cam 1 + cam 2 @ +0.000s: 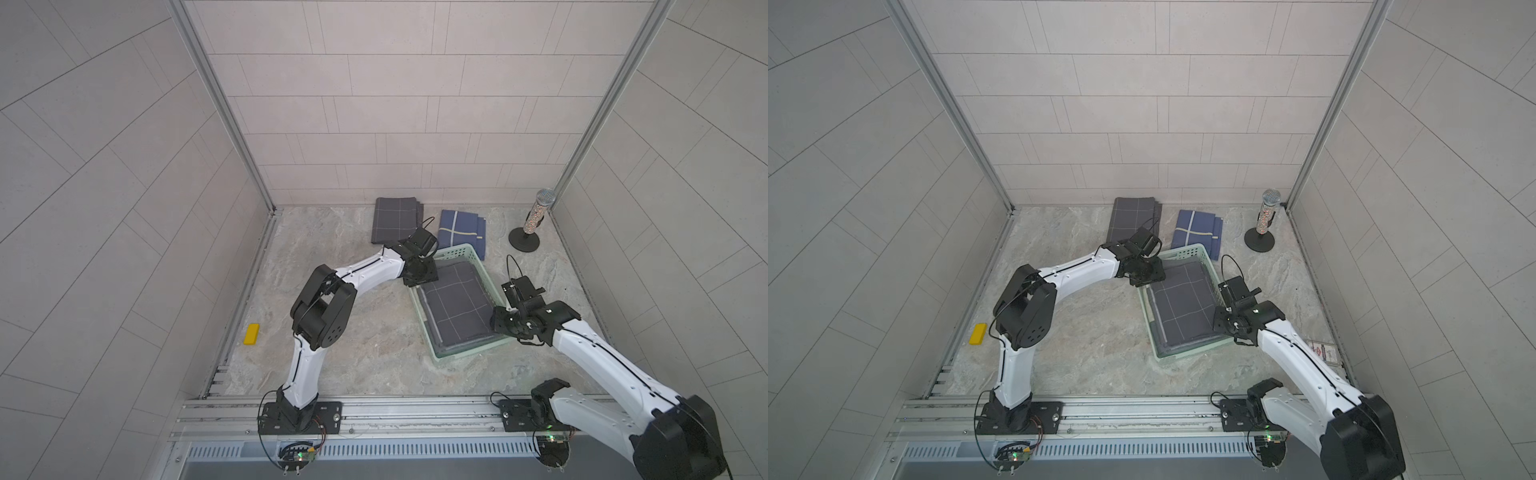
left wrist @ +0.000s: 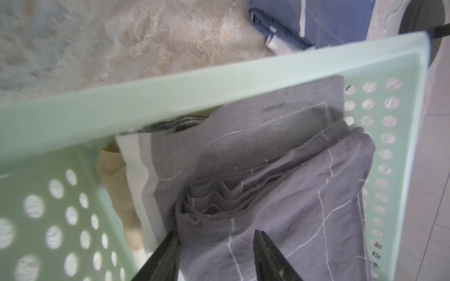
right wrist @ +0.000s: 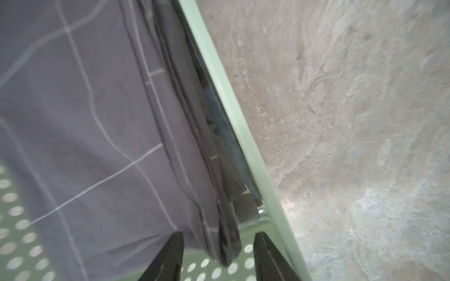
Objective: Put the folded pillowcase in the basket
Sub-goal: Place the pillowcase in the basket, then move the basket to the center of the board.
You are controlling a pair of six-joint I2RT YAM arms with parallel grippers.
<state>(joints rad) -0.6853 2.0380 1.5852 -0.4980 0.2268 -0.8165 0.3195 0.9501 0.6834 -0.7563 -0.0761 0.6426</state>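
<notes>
Mint-green shallow rectangular plastic basket (image 1: 469, 351) (image 1: 1187, 353) with perforated walls, set askew near the middle of the marbled stone-look tabletop (image 1: 365, 353) (image 1: 1096, 353). Inside it, topmost, the folded dark grey pillowcase with thin white grid lines (image 1: 455, 307) (image 1: 1183, 305), lying flat and covering most of the floor. Under it, in the left wrist view, a white-and-grey striped cloth (image 2: 136, 170) and a beige cloth (image 2: 109, 170).

Left jaws over the basket's left-hand corner, spread apart, a corner of the pillowcase (image 2: 280, 206) lying loose between the tips, nothing clamped. Right jaws at the right-hand corner, likewise parted, astride the pillowcase's layered edge (image 3: 85, 109) just inside the rim (image 3: 233, 109), gripping nothing.

Behind the basket, by the back wall, a second folded grey checked cloth (image 1: 392, 220) (image 1: 1131, 218). Next to that, just beside the basket's far rim, a folded blue cloth with pale stripes (image 1: 459, 232) (image 1: 1198, 230). In the far right corner, a glittery microphone-shaped object on a round black base (image 1: 536, 216) (image 1: 1264, 216). By the left edge, a small yellow block (image 1: 251, 333) (image 1: 978, 333).
</notes>
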